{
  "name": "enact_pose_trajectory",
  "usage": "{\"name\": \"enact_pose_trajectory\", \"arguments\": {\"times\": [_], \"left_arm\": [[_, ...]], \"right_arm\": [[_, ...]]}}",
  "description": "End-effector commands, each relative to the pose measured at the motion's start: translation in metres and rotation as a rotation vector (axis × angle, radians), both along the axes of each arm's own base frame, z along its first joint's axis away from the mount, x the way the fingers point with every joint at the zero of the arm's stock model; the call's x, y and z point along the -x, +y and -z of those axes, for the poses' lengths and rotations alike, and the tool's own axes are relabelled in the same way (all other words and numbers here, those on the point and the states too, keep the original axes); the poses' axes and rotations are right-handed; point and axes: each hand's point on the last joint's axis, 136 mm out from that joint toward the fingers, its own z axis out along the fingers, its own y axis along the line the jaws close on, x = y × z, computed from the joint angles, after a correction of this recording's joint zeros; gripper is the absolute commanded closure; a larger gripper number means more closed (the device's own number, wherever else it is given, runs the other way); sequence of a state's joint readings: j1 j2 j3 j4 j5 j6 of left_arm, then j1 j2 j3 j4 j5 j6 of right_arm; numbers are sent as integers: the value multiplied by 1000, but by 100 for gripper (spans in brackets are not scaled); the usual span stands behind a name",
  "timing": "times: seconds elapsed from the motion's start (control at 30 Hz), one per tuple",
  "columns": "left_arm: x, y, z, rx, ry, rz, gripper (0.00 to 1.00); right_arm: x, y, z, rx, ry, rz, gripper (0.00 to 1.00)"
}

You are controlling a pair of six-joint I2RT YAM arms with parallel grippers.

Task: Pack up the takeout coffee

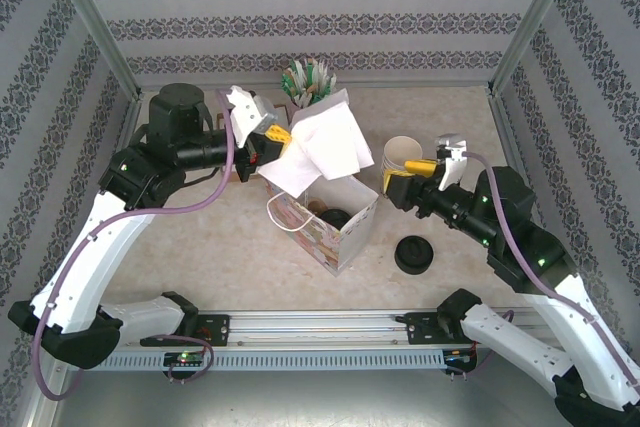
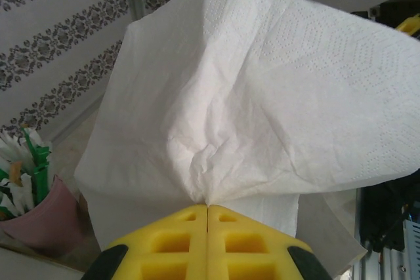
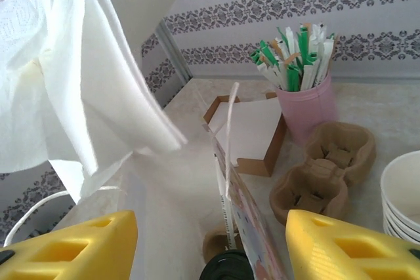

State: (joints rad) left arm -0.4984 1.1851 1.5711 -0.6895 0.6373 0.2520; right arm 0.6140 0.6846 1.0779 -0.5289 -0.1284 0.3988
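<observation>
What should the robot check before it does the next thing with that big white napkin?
1. The left fingers are shut on the napkin: ok.
2. The napkin is over the paper bag: ok, it overlaps the bag's far rim in the top view.
3. The bag stands upright with its mouth open: ok.
4. The lidded coffee cup is inside the bag: ok, its black lid shows there.
5. The right fingers are open and off to the bag's side, by the cup stack: ok.
6. Room left in the bag for the napkin: cannot tell.
</observation>
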Motion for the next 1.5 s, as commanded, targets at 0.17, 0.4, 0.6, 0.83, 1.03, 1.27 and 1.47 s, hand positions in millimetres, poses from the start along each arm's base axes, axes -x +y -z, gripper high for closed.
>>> {"name": "enact_pose_trajectory", "arguments": {"times": [0.17, 0.4, 0.6, 0.83, 1.03, 1.27, 1.47], "left_arm": [[26, 4, 16, -99, 32, 88, 100], [19, 15, 22, -181, -22, 40, 100], [19, 11, 19, -194, -87, 87, 100], [30, 4, 2, -158, -198, 170, 100], [36, -2, -9, -119, -266, 213, 100], [38, -4, -23, -51, -350, 203, 100], [40, -8, -27, -2, -341, 221, 100]], "right_arm": [[3, 30, -21, -54, -52, -89, 36], [16, 58, -54, -63, -166, -208, 26], [25, 76, -81, -35, -281, -328, 18], [18, 100, -81, 121, -333, -427, 2], [14, 118, -67, 260, -352, -535, 2], [10, 128, -44, 338, -269, -594, 12], [20, 134, -44, 277, -253, -641, 36]]}}
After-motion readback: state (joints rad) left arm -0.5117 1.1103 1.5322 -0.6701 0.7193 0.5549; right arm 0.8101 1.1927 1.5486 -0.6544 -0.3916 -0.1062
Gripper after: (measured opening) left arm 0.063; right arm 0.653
